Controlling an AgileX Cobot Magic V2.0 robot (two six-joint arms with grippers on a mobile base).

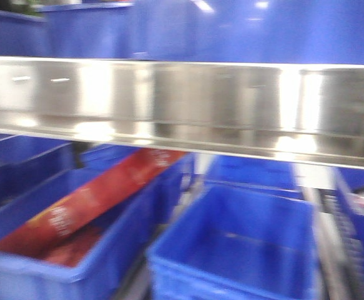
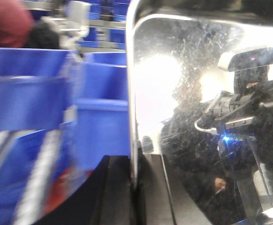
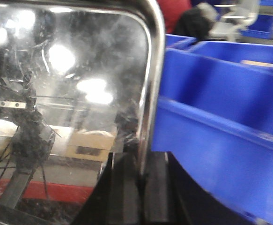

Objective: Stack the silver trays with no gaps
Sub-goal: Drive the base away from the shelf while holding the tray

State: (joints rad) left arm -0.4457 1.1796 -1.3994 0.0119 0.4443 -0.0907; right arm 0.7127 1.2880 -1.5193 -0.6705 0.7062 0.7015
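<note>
A silver tray [image 1: 182, 103] is held up off any surface. In the front view it stretches as a long shiny band from 9 o'clock to 3 o'clock across the upper half. It is blurred and both ends are cut off by the frame. I cannot tell whether it is one tray or several nested together. Behind and below it sit blue bins [image 1: 231, 250], the clearest at 5 o'clock. The bin at 7 o'clock holds a long red strip [image 1: 88, 206] with pale lettering too smeared to read.

In the left wrist view, the left gripper [image 2: 135, 164] sits at 6 o'clock. Its two black fingers [image 2: 115, 187] are pinched almost together, with the tray's rolled rim running down between them. The tray's mirror base fills the right side from 12 to 5 o'clock, scratched and full of glare. A reflected camera and arm [image 2: 248, 98] show dimly in it at 3 o'clock. More blue bins smear past at 9 o'clock, and a dark red shape [image 2: 5, 21] at 11 o'clock is too soft to identify.

In the right wrist view, the right gripper [image 3: 140, 164] is also at 6 o'clock, closed narrowly on the rim with one black finger on each side. The exact contact is lost in shadow. Here the tray's base covers the left side from 8 to 12 o'clock, hazy with scratches and bright spots. A blue bin wall fills 3 o'clock, just beside the rim. Red and black shapes at 1 o'clock are cut off by the top edge.
</note>
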